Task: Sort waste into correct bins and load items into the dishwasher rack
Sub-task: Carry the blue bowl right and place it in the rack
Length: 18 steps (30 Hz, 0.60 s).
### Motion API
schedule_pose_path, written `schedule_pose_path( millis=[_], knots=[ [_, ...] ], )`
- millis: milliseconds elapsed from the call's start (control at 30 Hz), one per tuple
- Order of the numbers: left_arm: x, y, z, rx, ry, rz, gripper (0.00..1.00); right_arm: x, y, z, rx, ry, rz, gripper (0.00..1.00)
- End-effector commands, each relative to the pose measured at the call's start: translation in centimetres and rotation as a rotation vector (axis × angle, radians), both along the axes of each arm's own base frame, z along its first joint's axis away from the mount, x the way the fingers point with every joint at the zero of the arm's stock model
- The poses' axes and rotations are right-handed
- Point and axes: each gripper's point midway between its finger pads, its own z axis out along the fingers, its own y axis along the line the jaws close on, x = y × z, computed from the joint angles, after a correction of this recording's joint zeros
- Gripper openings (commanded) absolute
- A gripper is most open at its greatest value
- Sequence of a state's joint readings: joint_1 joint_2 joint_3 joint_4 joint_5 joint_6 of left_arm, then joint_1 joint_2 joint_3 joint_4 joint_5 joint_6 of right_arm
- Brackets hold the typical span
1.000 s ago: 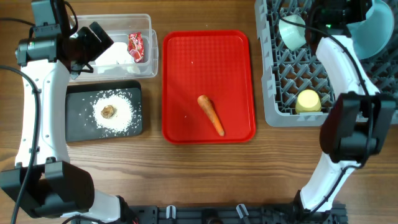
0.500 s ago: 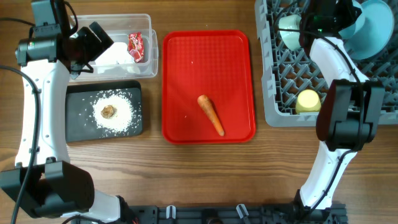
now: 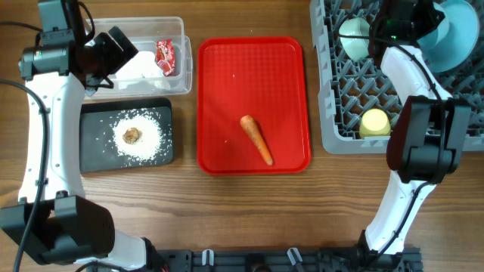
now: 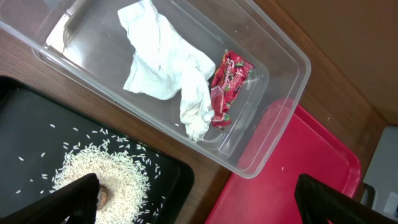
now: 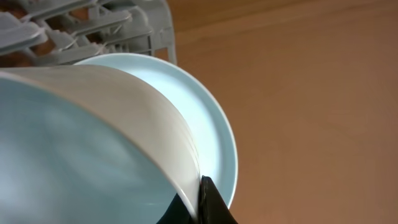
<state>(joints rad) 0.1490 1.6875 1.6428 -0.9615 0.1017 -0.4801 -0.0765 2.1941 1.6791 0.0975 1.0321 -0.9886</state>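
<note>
Overhead: I note the carrot (image 3: 256,139) on the red tray (image 3: 227,91). The pale green bowl (image 3: 354,38) and yellow cup (image 3: 374,123) sit in the dishwasher rack (image 3: 344,98), with the right gripper (image 3: 412,19) at its far end.

Left wrist: left gripper (image 4: 199,208) spread wide, empty — above the clear tub (image 4: 280,124) holding napkin (image 4: 165,65) and red wrapper (image 4: 228,84).

Right wrist: both fingertips pinch the light blue bowl (image 5: 93,143) at its rim, plate (image 5: 214,124) behind.
</note>
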Motion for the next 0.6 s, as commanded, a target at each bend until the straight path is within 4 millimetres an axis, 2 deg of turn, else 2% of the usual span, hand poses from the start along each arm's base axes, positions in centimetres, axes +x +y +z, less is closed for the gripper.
schedule_pose_path(
  millis=[0, 100, 167, 300, 400, 467, 567],
  knots=[
    [0.1, 0.1, 0.5, 0.008, -0.015, -0.003, 1.0, 0.7, 1.0, -2.2, 0.053, 0.03, 0.052, 0.04],
    [0.1, 0.1, 0.5, 0.008, -0.015, -0.003, 1.0, 0.7, 2.0, -3.3, 0.073, 0.087, 0.085, 0.04],
    [0.1, 0.1, 0.5, 0.008, -0.015, -0.003, 1.0, 0.9, 2.7, -3.4, 0.076, 0.087, 0.099, 0.05],
    [0.1, 0.1, 0.5, 0.008, -0.015, -0.003, 1.0, 1.5, 4.7, -3.4, 0.071, 0.096, 0.14, 0.24],
    [0.1, 0.1, 0.5, 0.008, -0.015, -0.003, 1.0, 1.9, 6.4, -3.4, 0.07, 0.097, 0.169, 0.49],
    [0.1, 0.1, 0.5, 0.008, -0.015, -0.003, 1.0, 2.1, 7.3, -3.4, 0.069, 0.097, 0.185, 0.54],
    [0.1, 0.1, 0.5, 0.008, -0.015, -0.003, 1.0, 2.2, 8.5, -3.3, 0.064, 0.098, 0.201, 0.56]
  ],
)
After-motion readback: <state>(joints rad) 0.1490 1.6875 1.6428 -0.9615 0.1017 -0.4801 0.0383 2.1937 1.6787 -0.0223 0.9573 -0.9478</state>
